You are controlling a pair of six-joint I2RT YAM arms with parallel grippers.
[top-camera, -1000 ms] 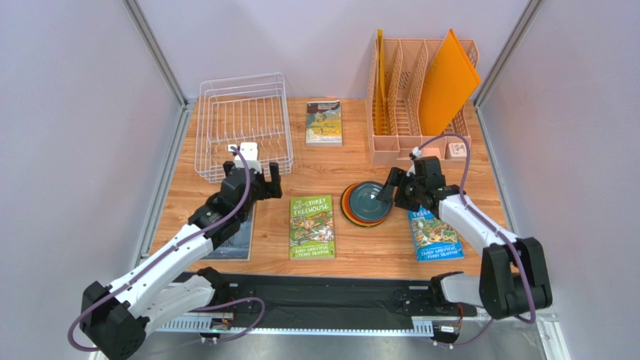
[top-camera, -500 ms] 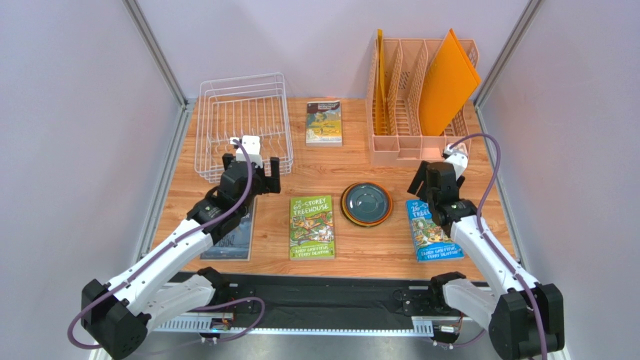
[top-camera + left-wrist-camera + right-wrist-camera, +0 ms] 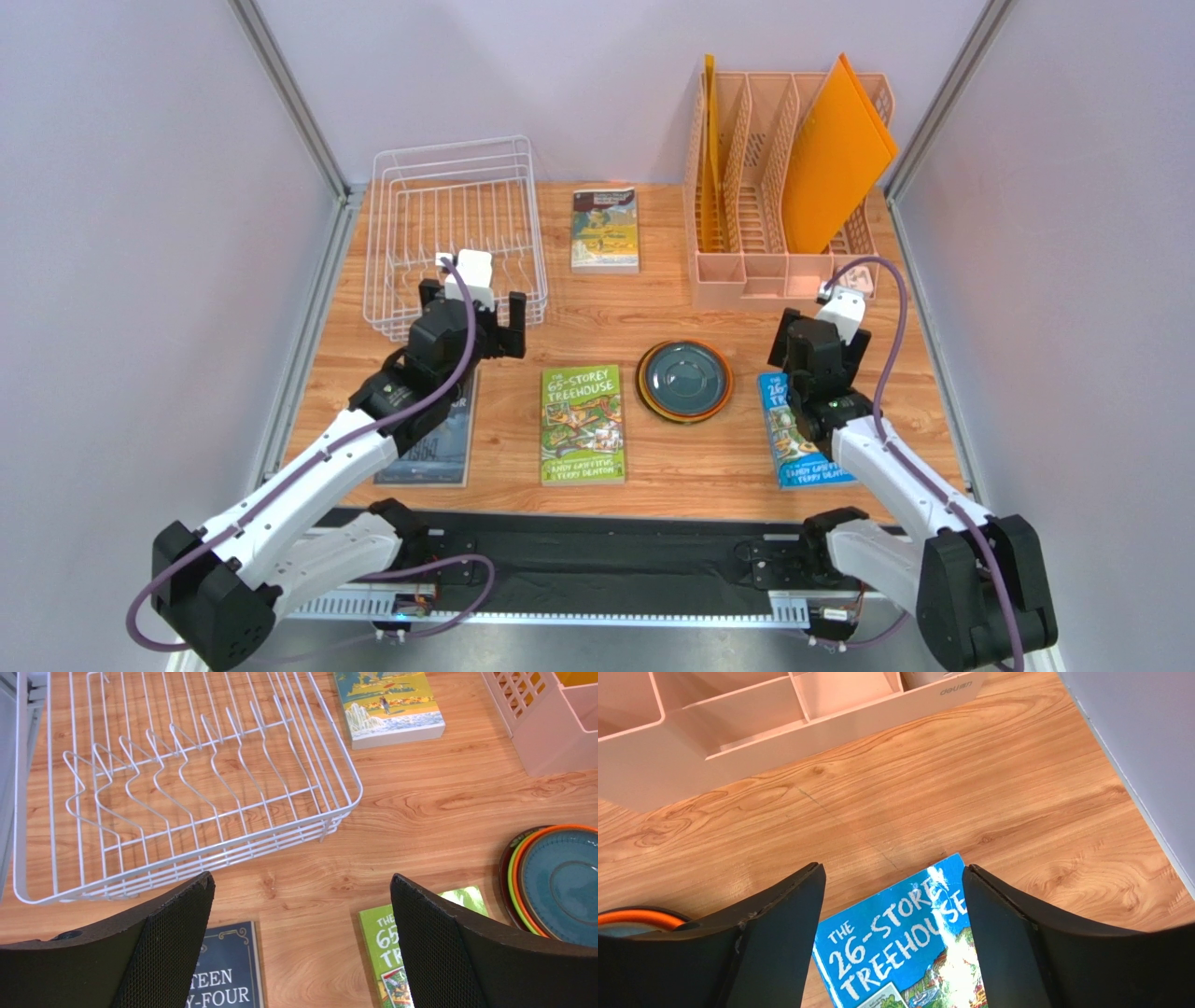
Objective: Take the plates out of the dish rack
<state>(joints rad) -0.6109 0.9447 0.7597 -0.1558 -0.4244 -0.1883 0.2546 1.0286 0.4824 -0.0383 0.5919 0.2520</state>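
Observation:
The white wire dish rack (image 3: 456,224) stands at the back left with no plates in it; it also shows in the left wrist view (image 3: 175,784). The plates lie in one stack (image 3: 685,381) on the table, dark teal on top, with orange, lime green and dark red rims showing below it in the left wrist view (image 3: 554,882). My left gripper (image 3: 470,311) is open and empty above the table, just in front of the rack. My right gripper (image 3: 811,343) is open and empty over a blue book (image 3: 913,945), to the right of the stack.
A peach slotted organizer (image 3: 786,168) with orange boards stands at the back right. Books lie on the table: one at the back middle (image 3: 605,228), a green one (image 3: 582,423), a dark one (image 3: 435,445) and the blue one (image 3: 807,434).
My right gripper has drawn back to the right, away from the plate stack, and now hangs over the blue book. My left gripper has shifted slightly toward the rack.

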